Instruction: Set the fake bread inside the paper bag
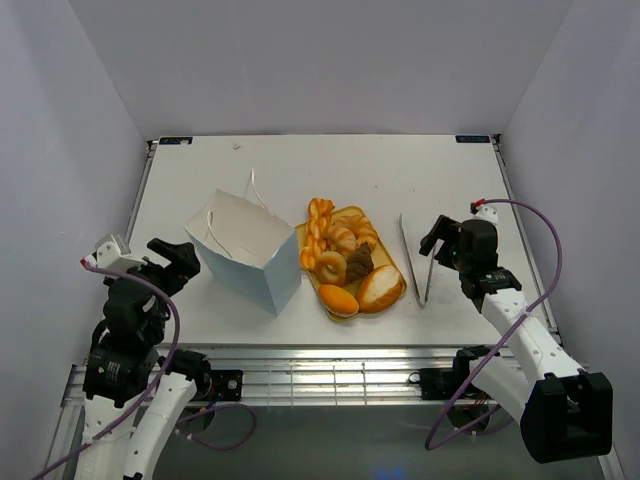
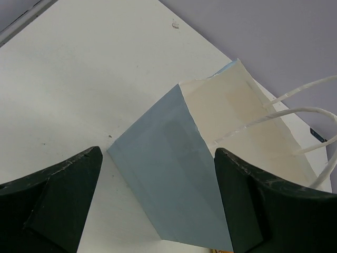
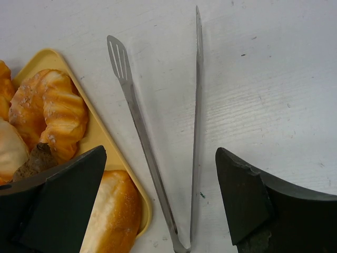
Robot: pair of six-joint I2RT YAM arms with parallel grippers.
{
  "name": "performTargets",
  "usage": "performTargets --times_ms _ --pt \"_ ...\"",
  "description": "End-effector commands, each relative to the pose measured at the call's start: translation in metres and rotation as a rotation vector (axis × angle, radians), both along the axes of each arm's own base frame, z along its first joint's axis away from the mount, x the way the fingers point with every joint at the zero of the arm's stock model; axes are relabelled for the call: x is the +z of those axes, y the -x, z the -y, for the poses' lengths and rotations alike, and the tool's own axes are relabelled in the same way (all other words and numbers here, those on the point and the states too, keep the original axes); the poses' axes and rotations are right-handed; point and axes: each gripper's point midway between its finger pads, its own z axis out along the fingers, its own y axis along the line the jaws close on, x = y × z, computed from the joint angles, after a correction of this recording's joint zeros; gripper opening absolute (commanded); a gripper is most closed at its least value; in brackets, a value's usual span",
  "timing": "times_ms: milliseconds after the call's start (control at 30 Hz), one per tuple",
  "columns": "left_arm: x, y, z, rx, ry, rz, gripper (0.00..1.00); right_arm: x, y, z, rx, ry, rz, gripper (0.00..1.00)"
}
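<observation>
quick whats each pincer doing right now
left pincer: open, holding nothing, paper bag just ahead of it
right pincer: open, holding nothing, over the tongs

White table is enclosed on three sides by pale lilac walls. Aluminium rails are fixed along near edge.

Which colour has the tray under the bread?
Yellow; the tray shows best in the right wrist view.
</observation>
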Motion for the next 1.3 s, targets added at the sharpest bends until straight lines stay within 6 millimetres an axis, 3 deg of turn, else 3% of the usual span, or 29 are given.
performTargets --times_ms 0,167,567,633,967,1000,1233,1267 --pt "0.010 -0.003 0.008 -0.033 0.024 -0.004 0.98 0.019 -0.009 0.000 0.003 -0.001 0.068 0.90" --pt "0.027 -0.009 0.014 -0.053 0.051 0.009 0.98 0.009 -0.008 -0.002 0.006 -0.002 0.031 0.90" --pt "-0.009 -0.061 0.022 -0.023 0.002 -0.142 0.97 -0.003 -0.007 -0.003 0.010 -0.007 -0.007 0.90" --pt "-0.008 -0.068 0.020 -0.009 -0.008 -0.120 0.94 -0.004 -0.008 -0.004 0.014 -0.009 -0.009 0.90" --pt "-0.009 -0.088 0.023 -0.029 -0.053 -0.050 0.49 -0.005 -0.005 -0.005 0.024 -0.010 -0.011 0.90" --pt "-0.008 -0.090 0.024 -0.033 -0.057 -0.040 0.40 -0.006 -0.005 -0.005 0.024 -0.009 -0.014 0.90" --pt "0.001 -0.109 0.027 -0.061 -0.129 0.016 0.14 -0.010 -0.006 -0.008 0.044 -0.013 -0.030 0.90" --pt "-0.004 -0.114 0.028 -0.063 -0.140 0.000 0.13 -0.010 -0.006 -0.009 0.048 -0.012 -0.034 0.90"
